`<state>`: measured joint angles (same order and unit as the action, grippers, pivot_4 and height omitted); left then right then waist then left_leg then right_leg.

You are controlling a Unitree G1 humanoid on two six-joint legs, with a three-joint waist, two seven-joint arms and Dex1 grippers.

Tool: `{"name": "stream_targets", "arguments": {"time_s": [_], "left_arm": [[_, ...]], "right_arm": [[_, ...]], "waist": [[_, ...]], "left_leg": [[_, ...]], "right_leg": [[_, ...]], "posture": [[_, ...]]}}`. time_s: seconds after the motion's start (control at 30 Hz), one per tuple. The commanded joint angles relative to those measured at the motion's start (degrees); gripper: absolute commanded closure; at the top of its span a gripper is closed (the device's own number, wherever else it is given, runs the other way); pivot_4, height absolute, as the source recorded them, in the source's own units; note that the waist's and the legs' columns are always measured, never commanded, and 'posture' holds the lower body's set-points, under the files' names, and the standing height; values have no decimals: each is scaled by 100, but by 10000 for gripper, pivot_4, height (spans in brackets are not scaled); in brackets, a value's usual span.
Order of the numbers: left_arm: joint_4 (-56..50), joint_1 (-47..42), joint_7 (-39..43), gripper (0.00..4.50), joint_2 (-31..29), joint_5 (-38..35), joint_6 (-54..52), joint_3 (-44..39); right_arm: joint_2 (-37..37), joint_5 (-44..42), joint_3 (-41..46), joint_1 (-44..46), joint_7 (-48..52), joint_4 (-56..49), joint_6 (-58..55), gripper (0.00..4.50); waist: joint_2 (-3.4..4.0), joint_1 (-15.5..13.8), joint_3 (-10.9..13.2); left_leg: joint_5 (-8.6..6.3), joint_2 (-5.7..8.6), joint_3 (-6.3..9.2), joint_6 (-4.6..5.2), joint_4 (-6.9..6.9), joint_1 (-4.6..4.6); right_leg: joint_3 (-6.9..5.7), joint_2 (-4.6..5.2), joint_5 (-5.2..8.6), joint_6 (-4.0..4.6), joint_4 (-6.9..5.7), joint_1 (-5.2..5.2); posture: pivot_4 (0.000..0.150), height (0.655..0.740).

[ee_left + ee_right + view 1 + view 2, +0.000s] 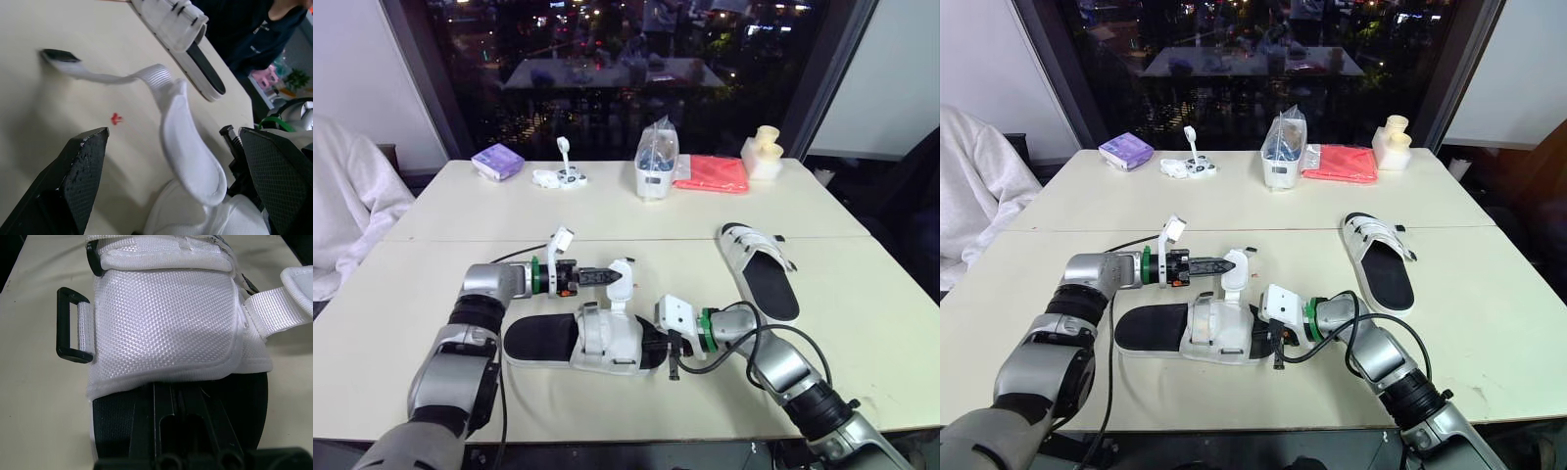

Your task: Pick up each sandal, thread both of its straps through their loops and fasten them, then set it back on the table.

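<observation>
A white sandal with a black sole (pixel 578 338) lies flat on the near table. One of its straps (pixel 623 276) stands up from the upper, unthreaded. My left gripper (pixel 612 278) is open, its fingers on either side of that raised strap (pixel 186 147) without pinching it. My right gripper (pixel 658 345) is shut on the sandal's sole at the end nearest it, just past the white upper (pixel 161 318). A black loop (pixel 68 325) hangs empty on the upper's side. The second sandal (pixel 759 266) lies further right with its straps closed.
At the back of the far table stand a purple packet (pixel 497 161), a small white gadget (pixel 560 176), a clear bag in a white tub (pixel 656 162), a red cloth (pixel 713 173) and a cream holder (pixel 764 152). A person in white (pixel 342 196) sits at the left.
</observation>
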<state>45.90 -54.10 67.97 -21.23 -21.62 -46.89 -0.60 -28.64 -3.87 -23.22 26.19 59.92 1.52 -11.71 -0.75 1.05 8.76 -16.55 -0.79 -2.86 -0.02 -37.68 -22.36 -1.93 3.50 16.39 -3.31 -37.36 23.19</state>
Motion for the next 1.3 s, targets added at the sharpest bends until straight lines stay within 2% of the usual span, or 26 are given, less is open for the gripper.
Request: {"name": "stream_targets", "arguments": {"time_s": [0.03, 0.27, 0.43, 1.13, 1.23, 1.3], "left_arm": [[389, -367, -132, 520, 248, -27, 102, -137], [1355, -952, -426, 520, 693, -50, 493, -420], [1858, -1320, -652, 520, 800, -120, 682, -791], [2116, -1784, -530, 520, 692, -112, 750, -1336], [2132, -1799, -524, 9472, 685, -110, 756, -1367], [2121, -1795, -492, 18826, 676, -119, 742, -1386]], "right_arm": [[-27, 365, -254, -157, -79, 440, -214, 45000], [-19, 403, -250, -150, -99, 469, -195, 45000], [-25, 420, -250, -142, -113, 464, -200, 45000], [-46, 455, -274, -107, -118, 533, -105, 45000], [-56, 457, -271, -103, -116, 544, -96, 45000], [-59, 463, -273, -105, -120, 544, -92, 45000]], "waist": [[0, -14, 0], [-5, -5, 3], [-8, -3, 5], [-13, -1, 7], [-13, -2, 7], [-13, -3, 7]], "left_leg": [[0, 0, 0, 0, -4, 0], [-1, -1, 1, 1, -20, -1], [-1, -1, 1, 1, -23, -1], [0, -4, 0, 1, -33, -1], [0, -4, 0, 1, -34, -1], [0, -4, 0, 1, -34, -1]], "right_leg": [[0, 0, 0, 0, -3, 0], [-1, -6, -2, -5, -12, -4], [-1, -10, -4, -9, -13, -5], [-2, -21, -6, -14, -19, -9], [-2, -22, -6, -14, -20, -9], [-2, -22, -7, -14, -20, -9]], "posture": [[1500, 7400], [1500, 7400], [1500, 7400], [1500, 7400], [1500, 7400], [1500, 7400]]}}
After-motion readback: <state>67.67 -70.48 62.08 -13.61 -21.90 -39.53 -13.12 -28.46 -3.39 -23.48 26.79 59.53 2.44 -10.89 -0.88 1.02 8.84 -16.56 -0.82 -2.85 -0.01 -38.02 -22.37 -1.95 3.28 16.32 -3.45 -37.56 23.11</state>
